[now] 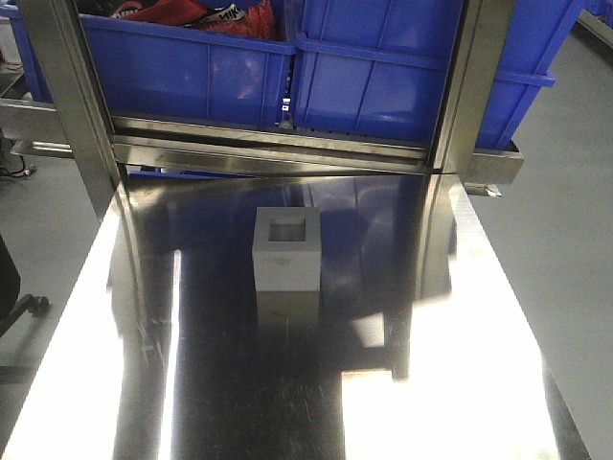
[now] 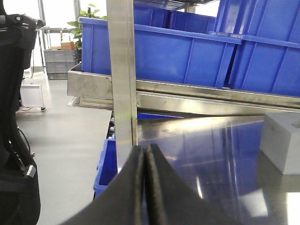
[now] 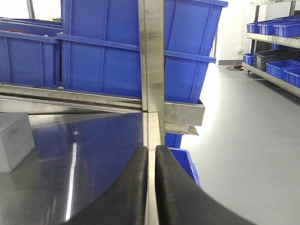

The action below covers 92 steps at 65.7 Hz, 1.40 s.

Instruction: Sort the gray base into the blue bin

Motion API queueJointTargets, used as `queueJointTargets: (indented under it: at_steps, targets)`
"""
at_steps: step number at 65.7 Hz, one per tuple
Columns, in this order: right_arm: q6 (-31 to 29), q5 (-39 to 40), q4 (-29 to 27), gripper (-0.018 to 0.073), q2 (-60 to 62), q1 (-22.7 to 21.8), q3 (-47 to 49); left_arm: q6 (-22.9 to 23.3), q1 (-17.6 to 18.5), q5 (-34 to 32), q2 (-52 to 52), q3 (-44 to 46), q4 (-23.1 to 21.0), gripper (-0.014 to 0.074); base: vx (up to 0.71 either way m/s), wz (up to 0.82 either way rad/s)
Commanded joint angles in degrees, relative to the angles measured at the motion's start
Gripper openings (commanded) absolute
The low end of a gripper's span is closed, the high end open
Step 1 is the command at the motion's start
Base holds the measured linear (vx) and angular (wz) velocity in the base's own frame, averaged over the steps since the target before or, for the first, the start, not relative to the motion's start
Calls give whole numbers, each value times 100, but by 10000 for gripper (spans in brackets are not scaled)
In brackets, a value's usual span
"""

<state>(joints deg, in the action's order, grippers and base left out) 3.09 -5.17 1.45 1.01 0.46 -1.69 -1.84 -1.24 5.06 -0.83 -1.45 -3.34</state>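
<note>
The gray base (image 1: 285,251) stands upright on the steel table (image 1: 287,383), near its middle, with its square recess facing up. Two blue bins sit side by side on the steel shelf behind the table: the left bin (image 1: 182,67) holds red items, and the right bin (image 1: 402,77) has its inside hidden. My left gripper (image 2: 146,149) is shut and empty, well above the table's left side, with the base (image 2: 283,140) off to its right. My right gripper (image 3: 151,149) is shut and empty at the table's right edge, with the base (image 3: 14,140) far to its left. Neither gripper shows in the front view.
Steel uprights (image 1: 67,96) (image 1: 469,86) stand at the table's back corners, right in front of each gripper (image 2: 123,70) (image 3: 152,56). Smaller blue bins sit low beside the table (image 2: 107,164) (image 3: 185,161). A rack of bins (image 3: 276,33) stands across the floor to the right.
</note>
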Motion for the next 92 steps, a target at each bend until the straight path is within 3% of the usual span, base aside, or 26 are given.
queueJointTargets:
  at_steps: [1, 76, 92]
  targets:
    - [-38, 424, 36, -4, 45, -23, -5, 42, 35, -409, -61, -79, -60, -6, 0, 0]
    - [-38, 424, 36, -4, 45, -23, -5, 42, 34, -468, -61, -61, -54, -6, 0, 0]
    - [-38, 424, 36, -4, 45, -23, -5, 42, 34, -453, -13, 891, -59, -6, 0, 0]
